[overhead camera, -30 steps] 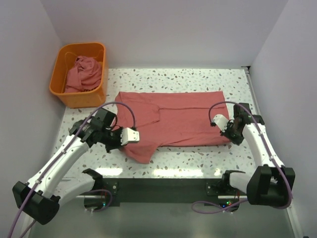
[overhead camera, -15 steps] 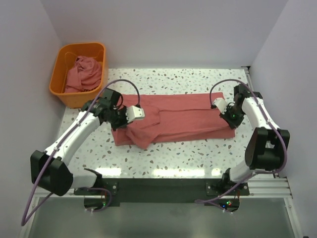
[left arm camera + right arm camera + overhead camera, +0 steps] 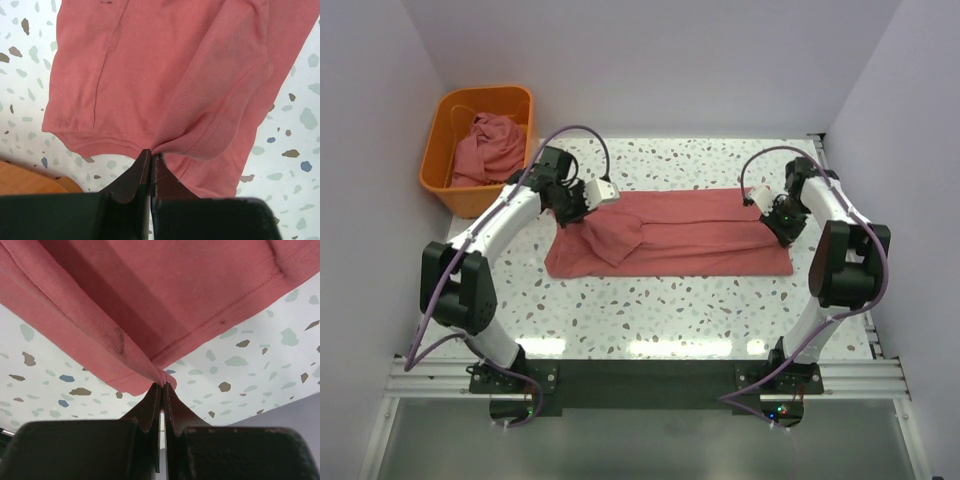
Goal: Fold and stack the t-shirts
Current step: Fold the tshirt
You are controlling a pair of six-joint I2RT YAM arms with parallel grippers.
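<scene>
So far only a lengthwise fold looks made: one t-shirt [image 3: 680,235] lies as a long doubled band on the table [image 3: 720,310], starting just beside the orange basket [image 3: 438,172] and running away from it. The left gripper [image 3: 151,152] pinches a bunched edge at the end nearest the basket; the right gripper [image 3: 161,386] pinches the hem at the end farthest from it. A second shirt [image 3: 485,145] sits crumpled inside the basket. I judge the crosswise folds, that shirt and all stacking are left
</scene>
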